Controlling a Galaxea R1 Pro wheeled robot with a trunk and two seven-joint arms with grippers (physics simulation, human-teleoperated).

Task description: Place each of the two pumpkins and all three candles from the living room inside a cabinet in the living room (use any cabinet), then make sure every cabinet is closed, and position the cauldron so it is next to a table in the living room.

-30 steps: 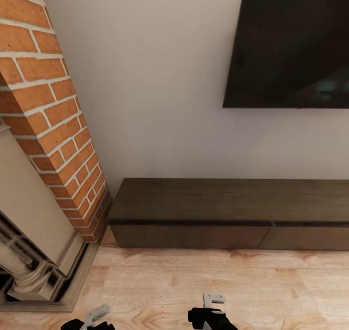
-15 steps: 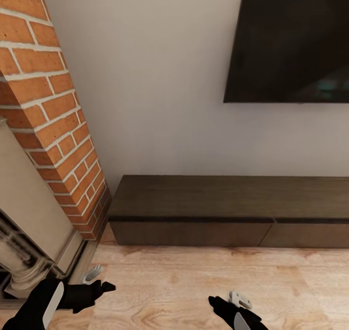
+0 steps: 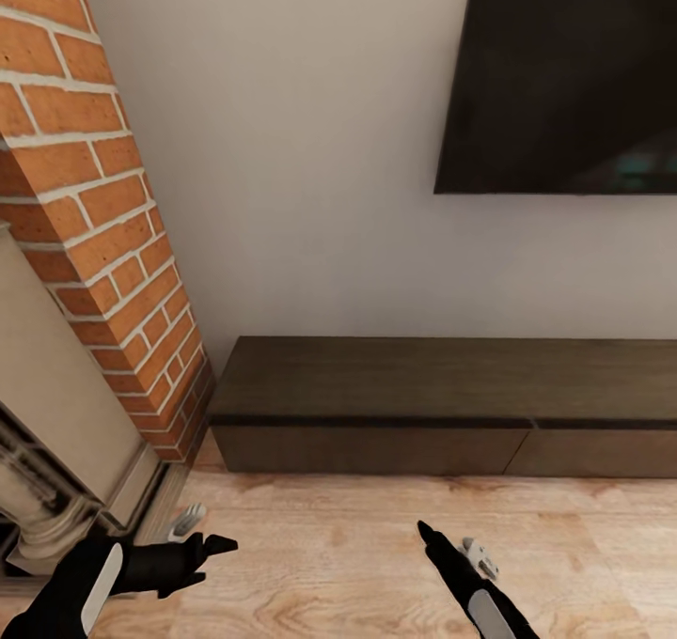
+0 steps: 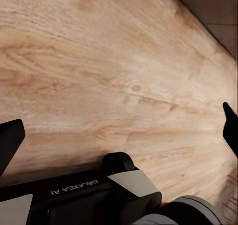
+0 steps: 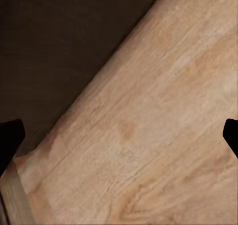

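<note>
The cabinet [image 3: 442, 404] ran across the lower middle of the head view, low and dark brown against the pale wall, its right end cut off by the frame edge; both drawer fronts sat flush, with a thin seam between them right of centre. Above it, in the upper right, the wall TV [image 3: 564, 75] was cropped at the top and right. The brick fireplace [image 3: 85, 225] filled the left side, its pale stone surround running out of the lower left corner. On the plank floor [image 3: 320, 545] below the cabinet, the left gripper [image 3: 202, 537] pointed rightward from the lower left, and the right gripper [image 3: 451, 545] rose from the bottom edge right of centre, its arm cut off there. In the left wrist view the dark fingertips [image 4: 10, 140] stood far apart at opposite edges with only bare floor between them, so that hand was released and held nothing. The right wrist view showed the same: fingertips [image 5: 10, 140] wide apart, empty, over floor and the cabinet's dark front [image 5: 59, 51].
</note>
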